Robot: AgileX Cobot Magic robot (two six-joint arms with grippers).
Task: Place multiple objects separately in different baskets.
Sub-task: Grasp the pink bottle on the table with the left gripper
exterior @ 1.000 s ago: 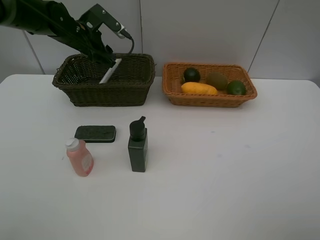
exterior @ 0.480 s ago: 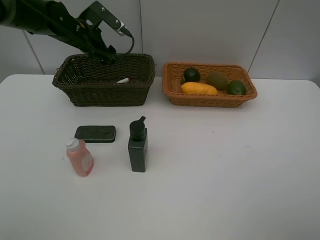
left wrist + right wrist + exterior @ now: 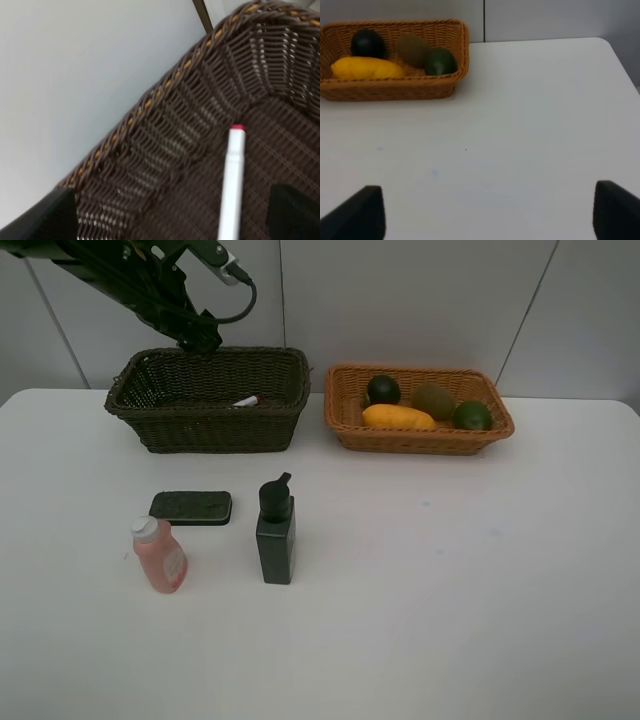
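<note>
Since a second ago the left fingers have released the white marker with a pink cap and risen above the back rim of the dark brown-green woven wicker basket. The marker lies flat inside, its long axis diagonal to the basket's length and its cap toward the orange-tan woven wicker basket. A pink plastic bottle, a black pump bottle and a flat black block sit on the white bench.

The left wrist view shows the left fingers spread wide and empty. The marker rests on the dark basket's floor.

The right wrist view shows the right fingers wide apart, holding nothing, over bare bench. The orange-tan basket lies ahead.
</note>
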